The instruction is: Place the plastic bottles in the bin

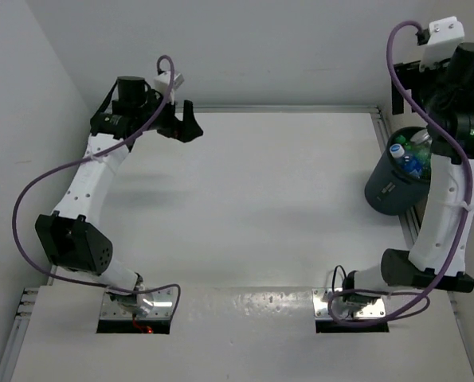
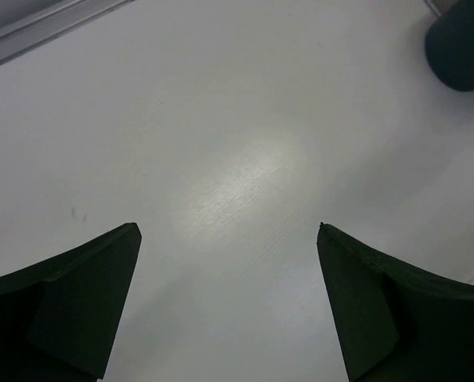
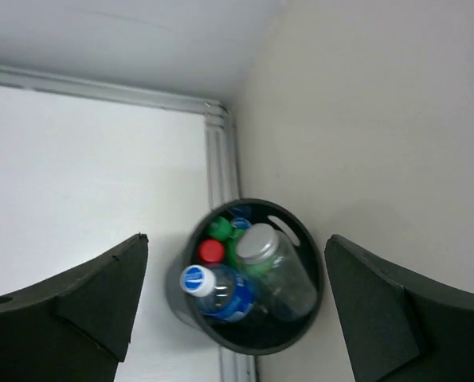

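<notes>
The dark grey-blue bin (image 1: 390, 191) stands at the table's right edge. In the right wrist view the bin (image 3: 300, 338) holds the plastic bottles: a blue-labelled bottle (image 3: 221, 291), a red cap (image 3: 211, 251), a green cap (image 3: 218, 229) and a blue cap (image 3: 241, 224). A clear jar with a grey lid (image 3: 275, 269) lies in it too. My right gripper (image 3: 237, 237) is open and empty, high above the bin. My left gripper (image 1: 189, 123) is open and empty over bare table at the back left; it also shows in the left wrist view (image 2: 228, 227).
The bin shows as a dark shape in the left wrist view (image 2: 460, 44). A metal rail (image 3: 221, 159) runs along the table's right and back edges. Walls close in at the left, back and right. Purple cables loop off both arms.
</notes>
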Robot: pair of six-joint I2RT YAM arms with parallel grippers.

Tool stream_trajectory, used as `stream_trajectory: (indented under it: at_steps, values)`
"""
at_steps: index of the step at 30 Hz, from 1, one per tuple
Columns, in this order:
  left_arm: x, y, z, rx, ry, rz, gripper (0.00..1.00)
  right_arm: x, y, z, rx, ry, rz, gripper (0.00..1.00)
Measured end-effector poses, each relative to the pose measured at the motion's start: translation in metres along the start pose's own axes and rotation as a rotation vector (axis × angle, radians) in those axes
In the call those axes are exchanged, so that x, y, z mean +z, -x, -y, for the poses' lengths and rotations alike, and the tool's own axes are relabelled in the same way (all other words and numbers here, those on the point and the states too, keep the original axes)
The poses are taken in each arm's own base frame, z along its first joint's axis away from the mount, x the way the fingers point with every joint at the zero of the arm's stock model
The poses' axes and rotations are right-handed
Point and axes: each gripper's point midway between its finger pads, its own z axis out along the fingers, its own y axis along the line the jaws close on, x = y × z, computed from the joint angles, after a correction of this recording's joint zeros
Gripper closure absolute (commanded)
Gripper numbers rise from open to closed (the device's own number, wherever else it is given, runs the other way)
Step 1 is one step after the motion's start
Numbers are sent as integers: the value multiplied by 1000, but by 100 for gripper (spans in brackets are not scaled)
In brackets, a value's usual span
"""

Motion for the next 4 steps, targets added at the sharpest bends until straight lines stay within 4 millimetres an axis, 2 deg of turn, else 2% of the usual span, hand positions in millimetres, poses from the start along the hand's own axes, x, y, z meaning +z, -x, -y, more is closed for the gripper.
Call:
stream_trajectory:
  at_steps: [2, 4]
  values:
    - [-7, -2, -22, -35, 70, 2, 0, -15, 16, -8, 39, 48, 55, 10]
    - [-14, -6, -37, -60, 124, 1, 0, -28, 18, -23, 79, 120, 77, 10]
